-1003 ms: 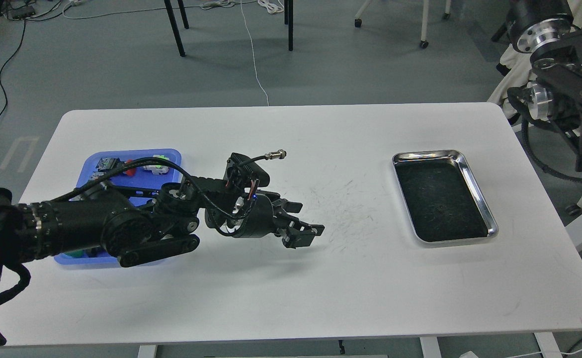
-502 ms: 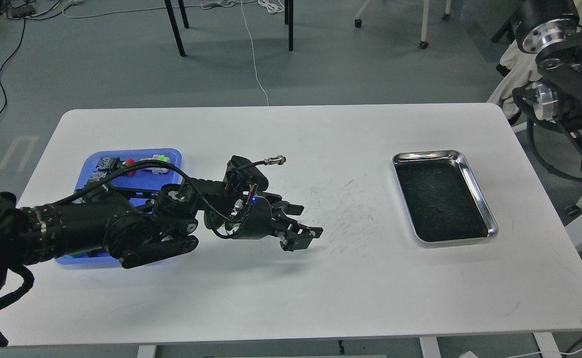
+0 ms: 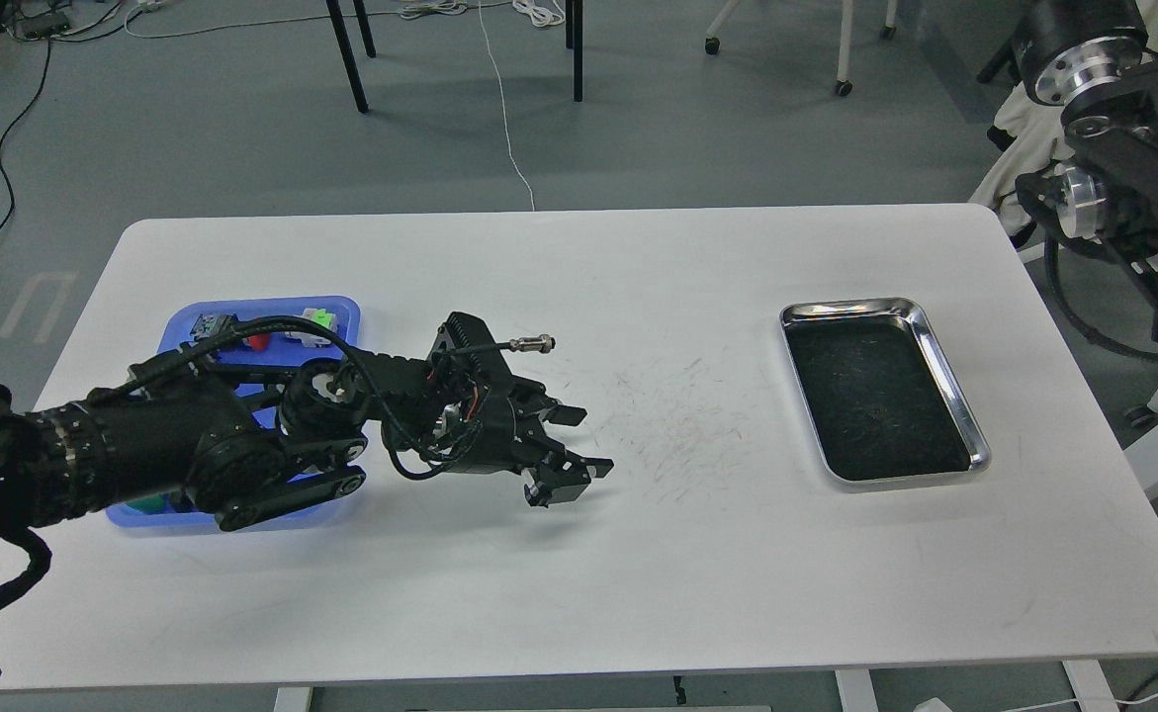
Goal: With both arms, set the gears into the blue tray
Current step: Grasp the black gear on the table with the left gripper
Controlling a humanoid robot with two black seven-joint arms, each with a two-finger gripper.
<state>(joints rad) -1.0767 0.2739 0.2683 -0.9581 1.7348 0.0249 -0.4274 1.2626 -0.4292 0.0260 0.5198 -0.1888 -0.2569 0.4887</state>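
Observation:
My left arm reaches in from the left, low over the white table [image 3: 638, 574]. Its gripper [image 3: 571, 447] hangs right of the blue tray [image 3: 346, 311], and the two fingers stand apart with a gap between them. I see nothing clearly held there. The arm covers much of the blue tray; coloured push-button switches [image 3: 313, 320] show along its far edge. No gear can be made out; only a faint round spot [image 3: 875, 417] shows on the dark floor of the silver tray [image 3: 850, 308]. My right arm [image 3: 1122, 168] shows only joints at the upper right, its gripper out of view.
The silver metal tray lies on the right half of the table. Fine scratch marks [image 3: 682, 425] cover the table's middle. A cable with a metal plug [image 3: 529, 344] sticks out above the left wrist. Chair legs and cords lie on the floor behind.
The left arm has drawn back to the left, bringing its gripper closer to the blue tray. The fingers stay apart. The right arm's joints shifted only slightly.

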